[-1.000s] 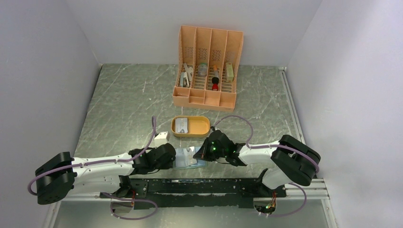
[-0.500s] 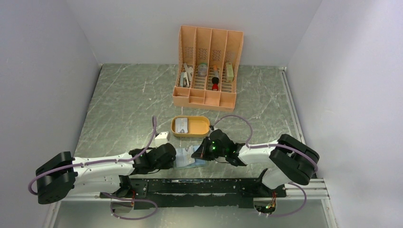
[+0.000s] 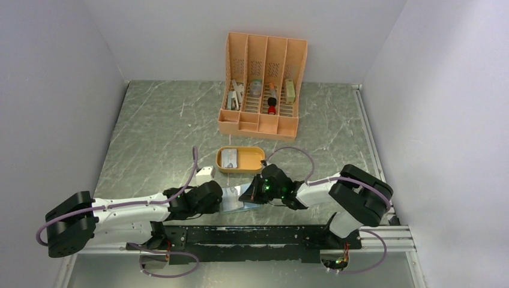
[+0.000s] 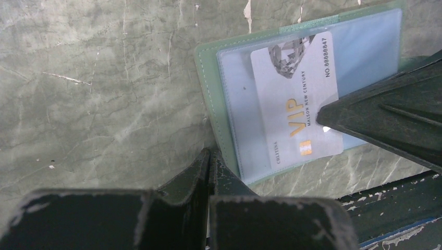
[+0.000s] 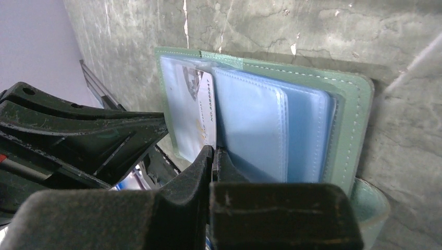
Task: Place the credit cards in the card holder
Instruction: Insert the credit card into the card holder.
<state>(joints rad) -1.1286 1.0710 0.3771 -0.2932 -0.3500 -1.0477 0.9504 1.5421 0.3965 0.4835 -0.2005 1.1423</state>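
At the table's (image 3: 156,132) near edge the card holder (image 4: 207,78) is laid open, with 1 credit card (image 4: 297,99) on its clear pocket (image 4: 237,104). Both grippers are closed: the left gripper (image 4: 209,156) is set against the holder's edge, the right gripper (image 5: 213,153) against the card's end. The card is judged light, stiff and slippery, best taken by a short edge. Whether it is inside the sleeve cannot be told; a 2nd card (image 3: 228,158) in the orange tray (image 3: 253,159) is barely made out.

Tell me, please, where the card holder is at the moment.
The card holder lies open on the table, low centre in the top view, between the left pincer and the right pincer, just nearer than the orange oval tray.
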